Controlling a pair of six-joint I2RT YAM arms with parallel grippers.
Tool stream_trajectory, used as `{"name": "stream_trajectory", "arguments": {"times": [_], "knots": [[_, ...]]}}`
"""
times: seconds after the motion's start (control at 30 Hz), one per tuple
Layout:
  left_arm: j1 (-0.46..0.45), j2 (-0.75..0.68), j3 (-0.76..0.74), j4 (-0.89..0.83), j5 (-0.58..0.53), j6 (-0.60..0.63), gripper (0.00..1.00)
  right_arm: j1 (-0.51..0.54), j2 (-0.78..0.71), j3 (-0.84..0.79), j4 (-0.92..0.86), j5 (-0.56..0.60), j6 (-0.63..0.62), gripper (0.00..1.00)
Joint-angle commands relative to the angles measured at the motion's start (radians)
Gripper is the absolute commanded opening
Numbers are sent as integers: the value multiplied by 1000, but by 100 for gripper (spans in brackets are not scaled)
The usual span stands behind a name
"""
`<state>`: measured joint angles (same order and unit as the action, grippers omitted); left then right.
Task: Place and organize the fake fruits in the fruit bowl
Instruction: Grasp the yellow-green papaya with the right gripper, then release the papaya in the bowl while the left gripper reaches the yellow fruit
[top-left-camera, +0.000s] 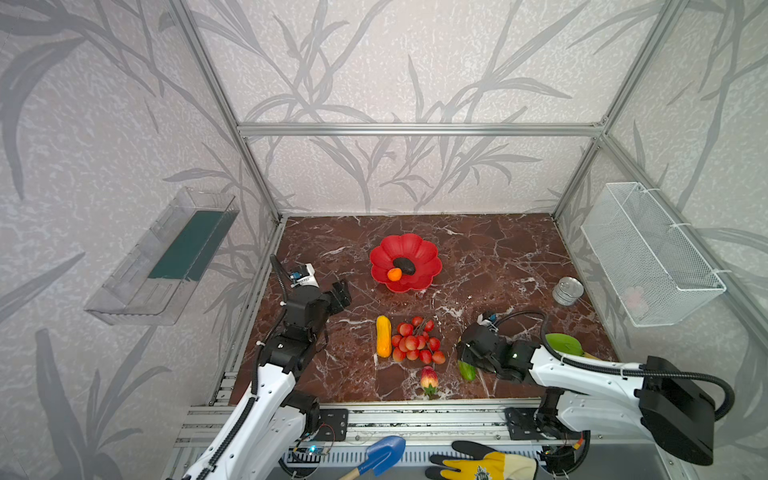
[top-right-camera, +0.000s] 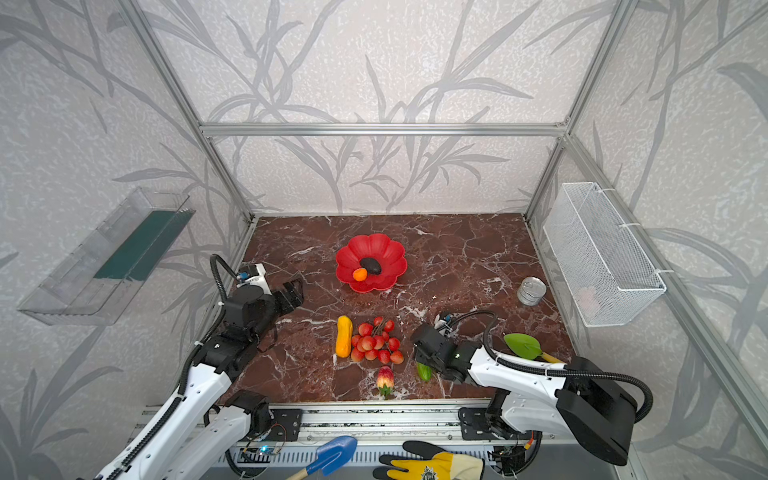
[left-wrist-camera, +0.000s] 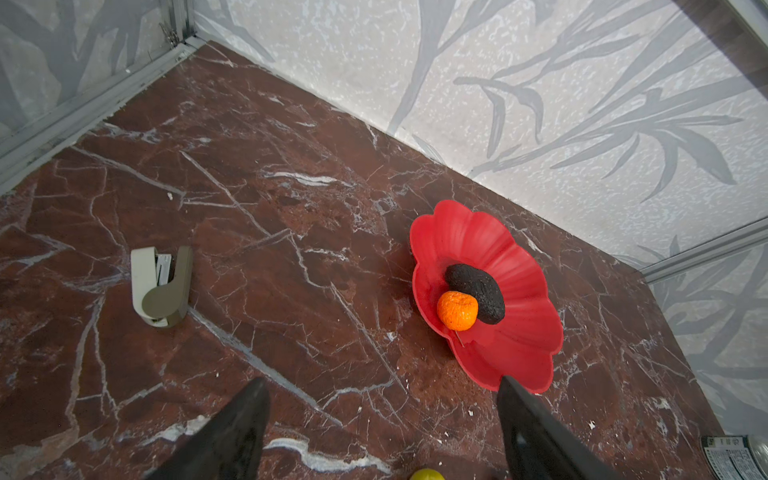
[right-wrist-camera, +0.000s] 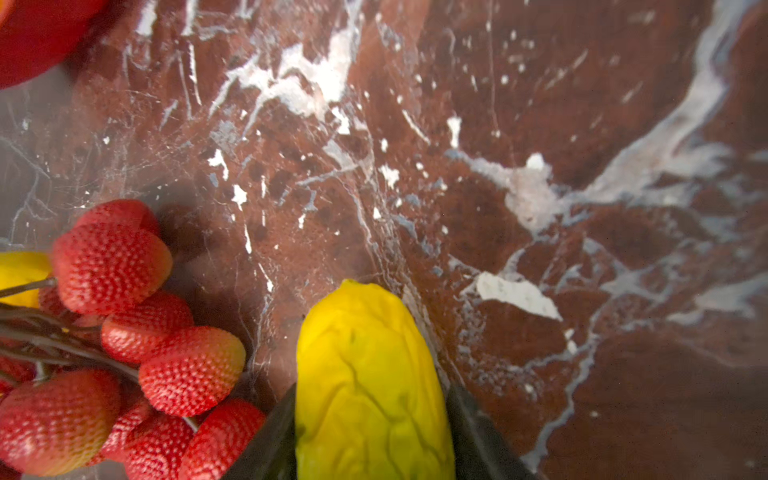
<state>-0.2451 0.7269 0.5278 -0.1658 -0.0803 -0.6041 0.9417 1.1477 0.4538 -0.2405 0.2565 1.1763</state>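
The red flower-shaped fruit bowl (top-left-camera: 419, 245) (left-wrist-camera: 465, 232) sits mid-table and holds the dark bumpy oval (top-left-camera: 404, 265) and the orange ball (top-left-camera: 394, 274). Nearer the front lie the yellow-orange oblong (top-left-camera: 383, 336), the bunch of red berries (top-left-camera: 415, 343) and the red-yellow strawberry (top-left-camera: 429, 378). My right gripper (top-left-camera: 464, 362) (right-wrist-camera: 370, 392) is low at the table, closing around the green-yellow oblong (top-left-camera: 467, 370) (right-wrist-camera: 370, 353), with a jaw on each of its sides. My left gripper (top-left-camera: 341, 293) (left-wrist-camera: 382, 382) hovers open and empty to the left of the bowl.
A tin can (top-left-camera: 567, 291) stands at the right. A green leaf-shaped tool (top-left-camera: 564, 344) lies behind the right arm. A grey stapler (left-wrist-camera: 161, 286) lies at the left. A wire basket (top-left-camera: 648, 253) and a clear tray (top-left-camera: 166, 257) hang on the side walls.
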Motion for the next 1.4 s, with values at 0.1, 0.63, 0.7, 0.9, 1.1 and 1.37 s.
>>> {"name": "stream_trajectory", "arguments": {"times": [0.1,0.63,0.7,0.9,1.1,1.37], "knots": [[7,-21,-66,-74,78,-92,85,-15,-104,139,28,189,-333,48],[-14,-21,-166,8,293,-145,79,-251,437,705,222,-166,-853,43],[-24,1,-167,18,313,-145,78,-269,540,790,216,-183,-873,43],[-87,30,-173,55,329,-138,78,-310,809,997,201,-189,-924,41],[-130,75,-176,61,306,-111,77,-351,968,1127,192,-194,-909,41],[-176,143,-184,122,271,-112,77,-382,1073,1236,143,-209,-879,49]]}}
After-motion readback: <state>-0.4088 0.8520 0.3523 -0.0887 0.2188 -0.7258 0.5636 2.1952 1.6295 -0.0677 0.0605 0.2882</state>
